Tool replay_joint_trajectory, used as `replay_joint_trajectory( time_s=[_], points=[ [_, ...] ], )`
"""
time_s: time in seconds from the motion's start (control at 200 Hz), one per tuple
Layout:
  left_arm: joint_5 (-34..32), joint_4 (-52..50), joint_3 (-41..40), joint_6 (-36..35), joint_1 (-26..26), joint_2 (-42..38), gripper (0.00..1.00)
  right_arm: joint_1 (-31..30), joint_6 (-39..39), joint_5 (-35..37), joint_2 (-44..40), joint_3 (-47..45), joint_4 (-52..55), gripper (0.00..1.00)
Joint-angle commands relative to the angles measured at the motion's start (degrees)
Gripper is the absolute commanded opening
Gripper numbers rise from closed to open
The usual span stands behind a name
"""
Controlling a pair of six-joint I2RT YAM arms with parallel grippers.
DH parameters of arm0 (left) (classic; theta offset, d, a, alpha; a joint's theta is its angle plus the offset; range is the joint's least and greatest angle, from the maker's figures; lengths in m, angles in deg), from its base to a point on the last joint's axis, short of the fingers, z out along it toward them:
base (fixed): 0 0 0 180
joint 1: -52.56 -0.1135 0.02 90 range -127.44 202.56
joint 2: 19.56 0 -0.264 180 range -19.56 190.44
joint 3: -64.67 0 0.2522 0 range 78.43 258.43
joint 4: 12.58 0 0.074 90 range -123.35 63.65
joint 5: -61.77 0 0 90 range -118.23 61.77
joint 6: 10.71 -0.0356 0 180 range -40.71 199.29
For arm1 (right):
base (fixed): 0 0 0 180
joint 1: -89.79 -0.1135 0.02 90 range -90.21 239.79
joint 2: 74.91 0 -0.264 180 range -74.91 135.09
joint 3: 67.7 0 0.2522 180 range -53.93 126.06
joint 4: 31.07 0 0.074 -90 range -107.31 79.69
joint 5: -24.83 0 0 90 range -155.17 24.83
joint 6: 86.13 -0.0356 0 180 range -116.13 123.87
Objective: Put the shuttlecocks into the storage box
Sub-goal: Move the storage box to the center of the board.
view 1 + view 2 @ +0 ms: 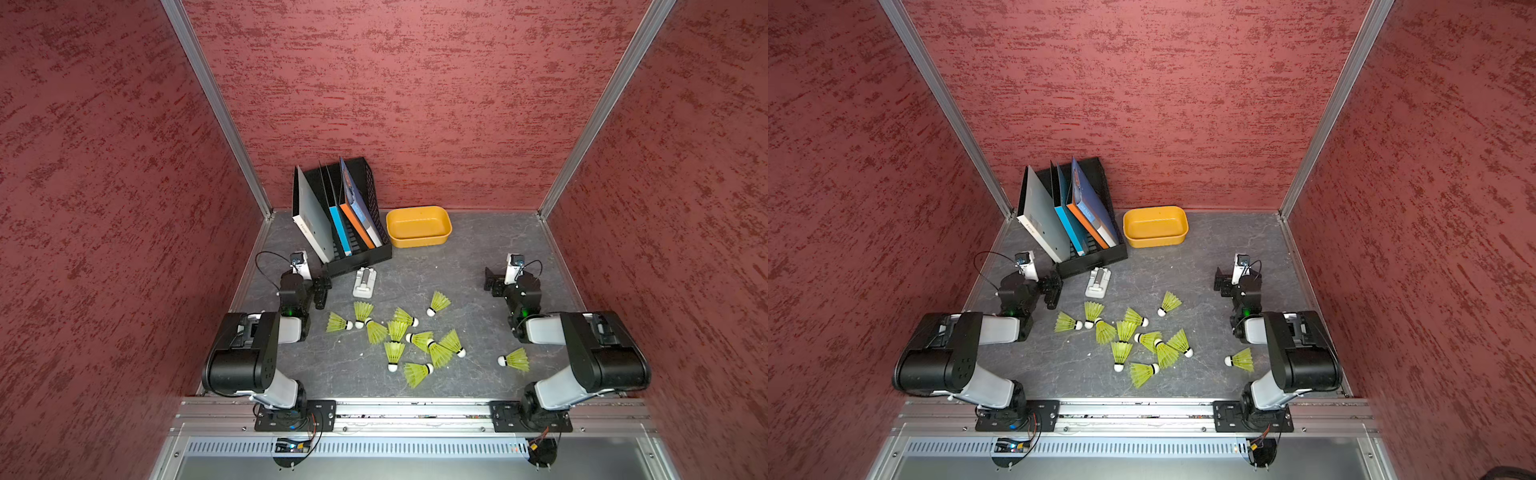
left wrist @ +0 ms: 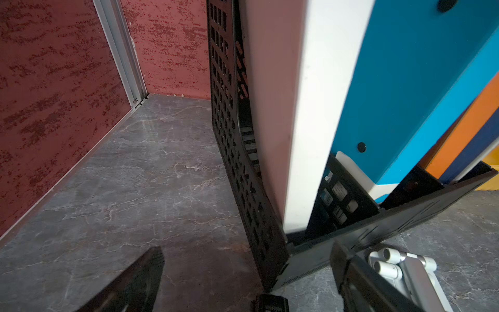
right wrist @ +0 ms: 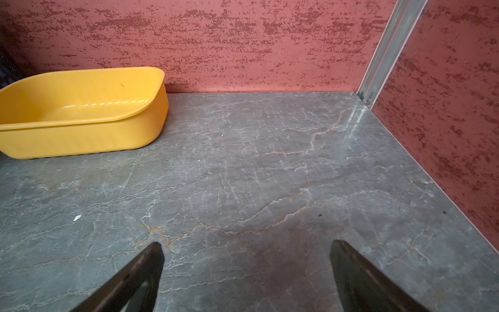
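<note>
In both top views the shuttlecocks (image 1: 397,330) are lying scattered on the counter (image 1: 469,257) between the arms, well apart from the storage box (image 1: 419,241) by the back wall. The left gripper (image 1: 322,293) and right gripper (image 1: 493,282) are hanging spread wide, holding nothing.

In the left wrist view the jaws are standing apart beside the black file rack (image 2: 243,189).

In the right wrist view the jaws are gaping over bare counter.

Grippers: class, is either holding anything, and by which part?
Nothing is held: left gripper and right gripper are open and empty; shuttlecocks lie on the table.
</note>
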Motion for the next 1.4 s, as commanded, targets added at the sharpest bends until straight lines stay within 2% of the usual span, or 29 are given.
replay_joint_trajectory(
  time_s=[0.0,0.756,0.842,0.997,1.122,1.187,1.232,1.287,1.312,1.368,1.398],
  points=[
    [0.1,0.0,0.4,-0.8,-0.1,0.0,1.00,0.2,-0.4,-0.4,-0.6,1.0,-0.2,0.99],
    [-0.6,-0.4,0.2,-1.2,0.4,-1.2,1.00,0.2,-0.6,0.4,-1.5,0.2,-1.5,0.99],
    [-5.1,-8.3,2.0,-3.6,3.4,-7.0,1.00,0.2,-2.4,5.3,-9.0,-0.4,3.2,0.99],
    [-13.7,-21.3,7.6,-8.3,11.7,-19.1,1.00,-0.4,-5.4,7.5,-25.0,5.1,18.9,0.99],
    [-17.8,-32.1,17.3,-11.5,18.1,-25.7,1.00,-2.2,-9.2,8.0,-30.0,21.5,38.5,0.99],
    [-16.8,-37.9,24.9,-13.8,22.2,-26.6,1.00,-2.2,-18.1,9.5,-29.9,32.7,49.8,0.99],
    [-16.4,-42.1,31.2,-14.0,25.3,-26.2,1.00,-1.5,-24.3,7.6,-27.8,41.2,62.3,0.99],
    [-13.1,-50.9,39.3,-9.9,28.2,-25.1,1.00,-1.0,-34.3,6.8,-24.5,47.8,73.0,0.98],
    [-10.2,-57.2,43.7,-6.0,28.4,-24.4,1.00,-0.3,-37.2,3.6,-23.5,49.1,74.8,0.99],
    [-8.0,-70.1,50.9,4.4,28.0,-22.1,1.00,0.7,-34.5,-9.5,-21.3,49.3,69.9,0.99],
    [-7.1,-72.5,52.4,10.0,27.4,-20.8,1.00,0.4,-33.6,-13.2,-19.2,51.3,70.6,0.99]
  ],
)
